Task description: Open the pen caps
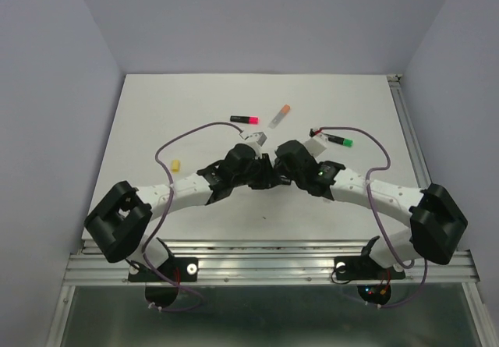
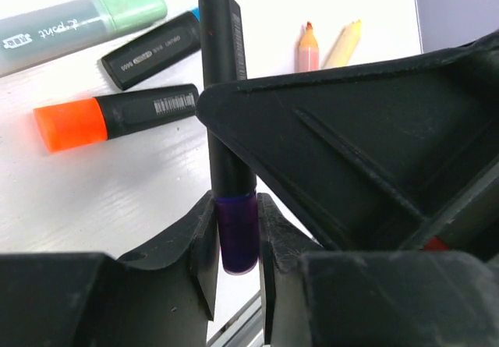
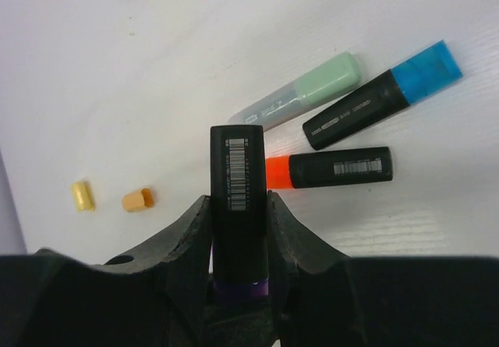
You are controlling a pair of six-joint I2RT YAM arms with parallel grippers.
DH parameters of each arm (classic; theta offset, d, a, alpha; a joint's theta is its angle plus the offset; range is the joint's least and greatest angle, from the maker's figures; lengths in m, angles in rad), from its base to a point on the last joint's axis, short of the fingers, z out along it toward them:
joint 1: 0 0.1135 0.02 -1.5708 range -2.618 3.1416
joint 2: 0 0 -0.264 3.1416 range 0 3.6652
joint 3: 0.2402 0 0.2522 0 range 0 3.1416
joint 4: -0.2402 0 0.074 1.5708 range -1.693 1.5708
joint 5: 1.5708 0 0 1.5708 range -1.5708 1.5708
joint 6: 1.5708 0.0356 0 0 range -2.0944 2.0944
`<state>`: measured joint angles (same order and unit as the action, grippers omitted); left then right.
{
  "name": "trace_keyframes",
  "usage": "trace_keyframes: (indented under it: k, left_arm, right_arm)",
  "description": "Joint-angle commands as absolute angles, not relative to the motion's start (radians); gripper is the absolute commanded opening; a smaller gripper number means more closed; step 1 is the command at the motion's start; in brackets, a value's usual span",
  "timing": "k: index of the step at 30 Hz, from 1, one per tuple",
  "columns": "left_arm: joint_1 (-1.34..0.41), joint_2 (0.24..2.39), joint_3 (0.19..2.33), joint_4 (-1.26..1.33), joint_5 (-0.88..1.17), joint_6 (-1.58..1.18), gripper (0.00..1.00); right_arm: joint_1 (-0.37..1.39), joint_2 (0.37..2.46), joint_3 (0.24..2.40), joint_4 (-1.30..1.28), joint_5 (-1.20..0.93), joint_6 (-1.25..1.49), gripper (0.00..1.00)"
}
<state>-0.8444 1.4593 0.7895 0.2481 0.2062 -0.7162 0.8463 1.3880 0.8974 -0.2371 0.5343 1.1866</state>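
Purple cap [image 2: 236, 246] looks light and slick; our left claw [image 2: 235, 216] pinches it, right claw [image 3: 238, 207] clamps the barrel [image 3: 238, 160].

A white table [image 1: 156, 105] carries scattered highlighters; a loose yellow cap [image 1: 175, 164] lies near its left side; toward the far middle lies a black pen with a pink cap [image 1: 251, 118], and near it a pale pen [image 1: 279, 115] with an orange cap; further right, a green cap [image 1: 348, 141] on another black pen; the right wrist view shows three capped pens close together, with a mint cap [image 3: 335, 78], blue cap [image 3: 427, 68] and orange cap [image 3: 277, 171]; a loose peach cap [image 3: 137, 200] lies just beside the yellow one.
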Motion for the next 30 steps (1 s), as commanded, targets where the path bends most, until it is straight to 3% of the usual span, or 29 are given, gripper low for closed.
trace_keyframes:
  k: [1, 6, 10, 13, 21, 23, 30]
  left_arm:
    - [-0.977, 1.353, 0.755, 0.301, 0.285, -0.793, 0.00]
    - [-1.074, 1.286, 0.663, 0.319, 0.209, -0.873, 0.00]
    - [-1.097, 1.232, 0.621, 0.312, 0.166, -0.908, 0.00]
    - [-1.078, 1.227, 0.679, 0.140, 0.024, -0.897, 0.00]
    - [-0.749, 1.214, 0.693, -0.181, -0.099, -0.847, 0.00]
    - [-0.707, 1.212, 0.689, -0.236, -0.161, -0.838, 0.12]
    - [-0.595, 1.268, 0.677, -0.293, -0.252, -0.813, 0.20]
  right_arm:
    - [0.793, 1.469, 1.069, -0.236, 0.888, 1.220, 0.01]
    - [0.723, 1.514, 1.135, -0.164, 0.926, 1.117, 0.01]
    - [0.649, 1.503, 1.140, -0.104, 0.825, 1.016, 0.01]
    - [0.629, 1.462, 1.112, -0.150, 0.786, 0.928, 0.01]
    - [0.555, 1.312, 0.866, -0.362, 0.721, 0.928, 0.01]
    - [0.520, 1.289, 0.824, -0.414, 0.710, 0.926, 0.01]
    - [0.434, 1.265, 0.700, -0.448, 0.660, 0.913, 0.01]
